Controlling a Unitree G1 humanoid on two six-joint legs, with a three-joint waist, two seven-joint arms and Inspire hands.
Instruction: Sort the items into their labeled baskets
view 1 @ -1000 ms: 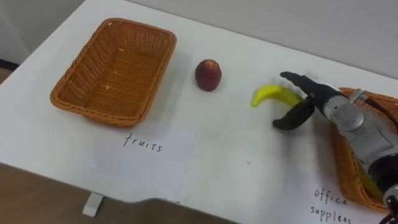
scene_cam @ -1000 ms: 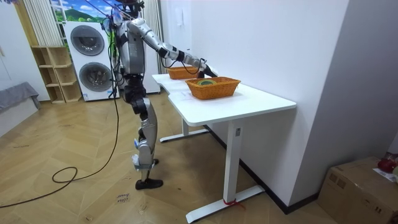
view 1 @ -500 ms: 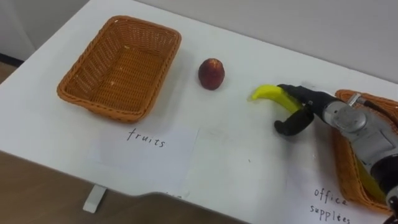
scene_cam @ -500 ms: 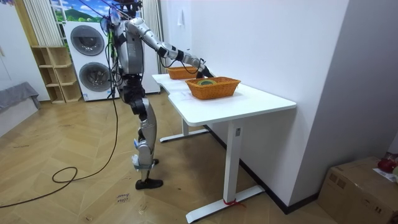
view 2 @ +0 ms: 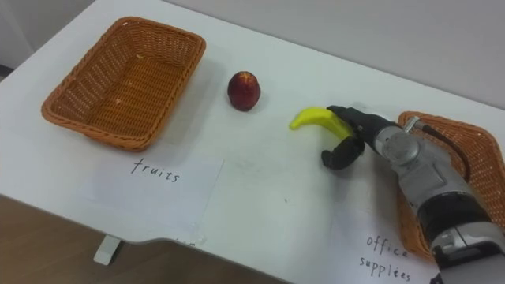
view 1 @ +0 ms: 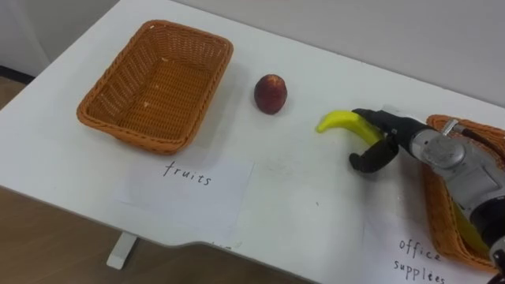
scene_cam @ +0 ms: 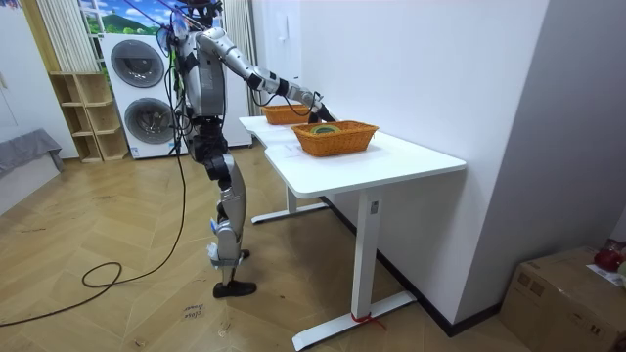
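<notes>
Wicker makes the empty fruit basket (view 1: 134, 132) at the upper left. Right of it lies a red peach (view 1: 271, 94), then the yellow banana (view 1: 338, 121), right of the middle. The banana may spin or slide off on the smooth white table (view 1: 316, 213), I think, if the right hand (view 1: 392, 136) squeezes only its tip. Its right end lies under the straight fingers (view 1: 369, 118); the thumb (view 1: 367, 161) hooks just below, apart from it, so nothing is gripped. Another wicker basket (view 1: 435, 207) sits at the right edge.
</notes>
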